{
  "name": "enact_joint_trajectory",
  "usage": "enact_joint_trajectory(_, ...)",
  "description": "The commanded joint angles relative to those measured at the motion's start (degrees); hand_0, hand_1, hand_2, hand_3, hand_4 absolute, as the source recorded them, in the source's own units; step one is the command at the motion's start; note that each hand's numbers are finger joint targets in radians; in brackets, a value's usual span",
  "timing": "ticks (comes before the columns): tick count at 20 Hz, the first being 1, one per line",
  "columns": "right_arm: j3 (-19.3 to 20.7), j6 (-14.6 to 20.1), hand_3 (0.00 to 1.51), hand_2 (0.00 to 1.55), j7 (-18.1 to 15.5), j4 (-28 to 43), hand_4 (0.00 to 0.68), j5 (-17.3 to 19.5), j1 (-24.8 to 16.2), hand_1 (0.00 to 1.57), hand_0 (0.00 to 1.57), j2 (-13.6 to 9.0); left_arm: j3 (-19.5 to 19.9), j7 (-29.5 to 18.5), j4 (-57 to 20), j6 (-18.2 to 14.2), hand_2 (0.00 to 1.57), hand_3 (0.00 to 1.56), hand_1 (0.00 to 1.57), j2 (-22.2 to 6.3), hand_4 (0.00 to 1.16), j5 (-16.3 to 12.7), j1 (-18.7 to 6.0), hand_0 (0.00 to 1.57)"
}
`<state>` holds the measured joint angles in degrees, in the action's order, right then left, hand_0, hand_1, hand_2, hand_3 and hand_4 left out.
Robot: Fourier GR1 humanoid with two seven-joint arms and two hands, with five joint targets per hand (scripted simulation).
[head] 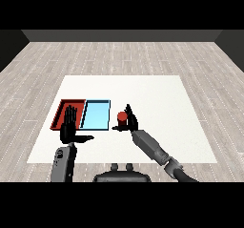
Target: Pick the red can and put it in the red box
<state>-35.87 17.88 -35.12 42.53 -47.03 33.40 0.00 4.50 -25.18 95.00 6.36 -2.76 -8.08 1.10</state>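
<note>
Right hand [130, 121] curling fingers round can [122, 117], just right of blue tray [95, 115] | left hand [70, 127] hanging over red tray [61, 111], fingers straight, holding nothing | judgement: blue tray lying between can and goal.

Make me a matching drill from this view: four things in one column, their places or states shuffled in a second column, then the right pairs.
Things
1. red can
2. left hand
3. red tray
4. light blue tray

Places or states
A. lies between the red tray and the can
B. stands on the table with the right hand at it
C. farthest left of the things on the table
D. fingers straight, in front of the red tray

Pairs: 1-B, 2-D, 3-C, 4-A
</note>
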Motion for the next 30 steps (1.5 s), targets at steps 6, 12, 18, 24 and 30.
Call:
enact_joint_trajectory(6, -2.97, -1.92, 0.00, 0.00, -2.01, -6.69, 0.000, -5.78, 5.47, 0.00, 0.00, 0.00, -3.16, -1.07, -1.95, -3.81, 0.00, 0.00, 0.00, 2.65, 0.00, 2.38, -2.57, 0.00)
enact_joint_trajectory(12, -4.42, -0.46, 0.00, 0.00, -0.71, -7.81, 0.000, -7.22, 5.90, 0.00, 0.00, 0.00, -1.19, 0.50, -2.26, -1.52, 0.00, 0.00, 0.00, 1.67, 0.00, 0.11, -2.41, 0.00)
enact_joint_trajectory(18, -4.58, 1.05, 0.00, 0.00, 0.62, -9.72, 0.000, -9.30, 8.66, 0.00, 0.00, 0.00, 1.60, 1.19, 1.57, 1.31, 0.00, 0.00, 0.00, -1.53, 0.00, -2.86, -0.67, 0.00)
enact_joint_trajectory(24, -8.13, 11.49, 1.43, 1.48, 4.87, -9.92, 0.573, -9.81, 12.60, 1.53, 1.53, 0.00, 3.17, 0.23, -4.21, 1.15, 0.00, 0.00, 0.00, -1.95, 0.00, -2.99, -3.86, 0.00)
enact_joint_trajectory(30, -14.12, 13.42, 1.42, 1.47, 2.62, -10.90, 0.551, -10.49, 9.95, 1.53, 1.53, 0.00, -3.53, -0.94, 3.05, -2.06, 0.00, 0.00, 0.00, 2.63, 0.00, 1.69, 3.08, 0.00)
